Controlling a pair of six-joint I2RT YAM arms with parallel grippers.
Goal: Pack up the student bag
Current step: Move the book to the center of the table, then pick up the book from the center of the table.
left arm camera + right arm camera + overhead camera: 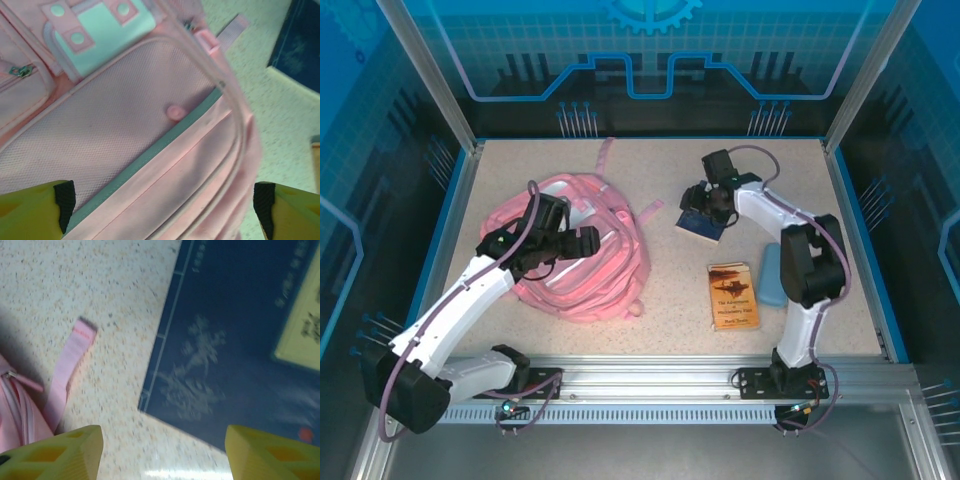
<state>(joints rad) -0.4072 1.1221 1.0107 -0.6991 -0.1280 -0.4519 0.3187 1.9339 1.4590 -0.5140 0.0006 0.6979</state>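
Bag (pixel 582 262): one, soft pink fabric, lying flat and rumpled on the left half of the table (pixel 840 300). In my left wrist view its front panel is a fine mesh weave, edged by a grey-green band and pink piping. One pale mint-green patch (pixel 100 30) carries three round mint studs. One small round pink button (pixel 175 111) sits on the mesh. A flat woven strap (pixel 70 357) trails off the bag onto the table.

My left gripper (pixel 578 240) hovers over the bag, fingers spread wide, holding nothing. The fingers (pixel 35 210) are yellow with black pads.

My right gripper (pixel 708 205) hangs over a dark blue book (pixel 700 224), fingers parted, nothing between them. The cover is smooth, with faint pale print and a cream panel.

Books: two. The second, a brown book (pixel 733 296), lies flat, well apart from the bag. Just beside it lies one pale blue oblong (pixel 772 276) with rounded corners; I cannot tell what it is.

The table is speckled beige, like stone.
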